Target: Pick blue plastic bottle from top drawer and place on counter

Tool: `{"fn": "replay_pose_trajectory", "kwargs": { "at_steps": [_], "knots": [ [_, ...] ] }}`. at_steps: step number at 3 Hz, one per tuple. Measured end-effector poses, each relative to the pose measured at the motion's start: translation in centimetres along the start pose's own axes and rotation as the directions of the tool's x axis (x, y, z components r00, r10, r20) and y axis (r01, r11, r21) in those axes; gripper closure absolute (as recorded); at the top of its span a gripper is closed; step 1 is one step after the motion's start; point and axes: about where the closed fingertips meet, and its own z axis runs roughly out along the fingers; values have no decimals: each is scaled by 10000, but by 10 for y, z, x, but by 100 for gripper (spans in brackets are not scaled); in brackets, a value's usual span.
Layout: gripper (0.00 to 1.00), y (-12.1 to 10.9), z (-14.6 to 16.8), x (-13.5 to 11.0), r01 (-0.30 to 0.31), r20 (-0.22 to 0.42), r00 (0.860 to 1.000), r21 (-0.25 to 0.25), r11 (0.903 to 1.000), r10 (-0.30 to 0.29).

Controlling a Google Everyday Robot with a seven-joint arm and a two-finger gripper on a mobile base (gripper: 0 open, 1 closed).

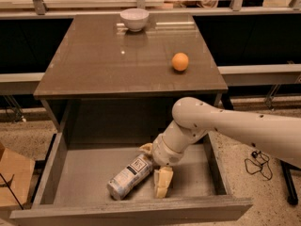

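The blue plastic bottle (128,176) lies on its side on the floor of the open top drawer (84,171), cap end pointing up and right. My gripper (154,166) is down inside the drawer at the bottle's cap end. It is open, with one pale finger (162,182) to the right of the bottle and the other (146,148) above it, so that the cap end sits between them. The cap itself is hidden by the wrist. The counter (113,60) is the brown tabletop above the drawer.
An orange (180,61) sits on the counter near its right edge and a white bowl (134,19) at its back. A pale ledge with glass panes (70,4) runs behind. A cardboard box (11,178) stands at the left, and cables (256,161) lie on the floor at the right.
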Motion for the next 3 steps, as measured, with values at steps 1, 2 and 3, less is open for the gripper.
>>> {"fn": "replay_pose_trajectory", "kwargs": {
  "at_steps": [1, 2, 3],
  "knots": [
    [18, 2, 8, -11, 18, 349, 9994, -2, 10000, -18],
    [42, -4, 1, -29, 193, 600, 9980, 393, 9990, -216],
    [65, -12, 3, -36, -42, 902, 9959, 751, 9972, -26]
  ]
}}
